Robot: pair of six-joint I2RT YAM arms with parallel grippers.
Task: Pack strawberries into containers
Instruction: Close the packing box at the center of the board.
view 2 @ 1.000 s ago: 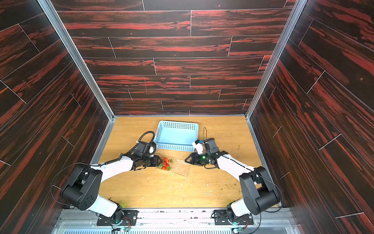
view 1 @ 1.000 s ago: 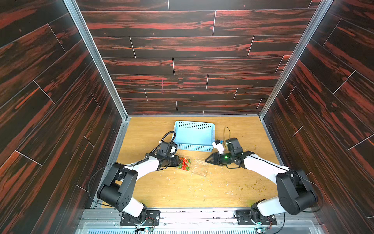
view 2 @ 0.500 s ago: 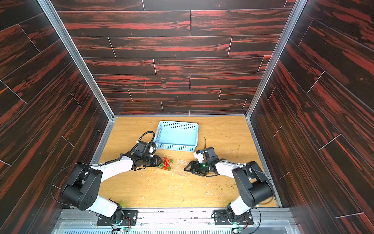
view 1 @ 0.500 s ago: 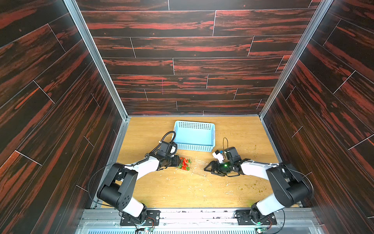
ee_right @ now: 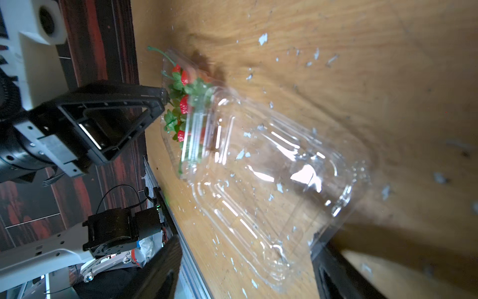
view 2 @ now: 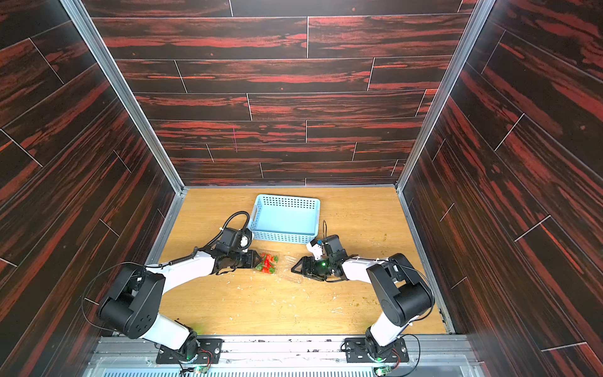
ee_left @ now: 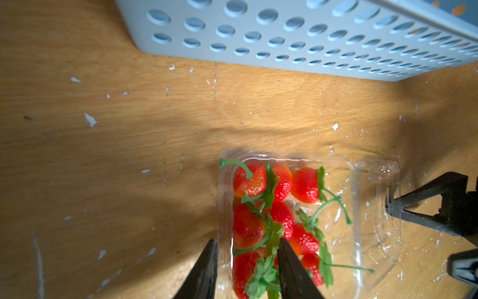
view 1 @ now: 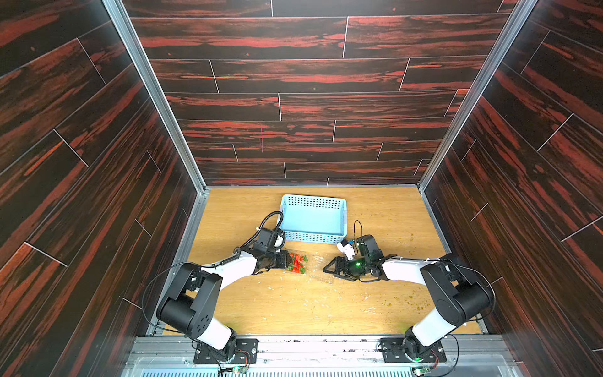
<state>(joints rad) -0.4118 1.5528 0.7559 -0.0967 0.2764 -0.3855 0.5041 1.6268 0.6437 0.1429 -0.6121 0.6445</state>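
The clear container (view 1: 318, 268) (view 2: 289, 267) lies open on the table between my arms. Several red strawberries (view 1: 297, 263) (view 2: 268, 263) (ee_left: 274, 212) (ee_right: 184, 104) fill the half on the left arm's side. My left gripper (view 1: 288, 259) (ee_left: 248, 240) straddles that half's outer wall, one finger outside and one among the berries, partly open around the wall. The empty lid half (ee_left: 375, 207) (ee_right: 271, 181) lies toward the right arm. My right gripper (view 1: 326, 270) (ee_right: 247, 243) stands open low over the table, its fingers wide on either side of the lid's far end, apart from it.
A light blue perforated basket (view 1: 313, 218) (view 2: 285, 215) (ee_left: 284, 33) stands just behind the container, with nothing in it. White flakes and green crumbs dot the wooden table (view 1: 293, 306). Dark panel walls close in the left, right and back sides.
My right gripper has dropped from beside the basket toward the table and the lid's end, and its jaws have spread wide. The left arm and the container have stayed put.
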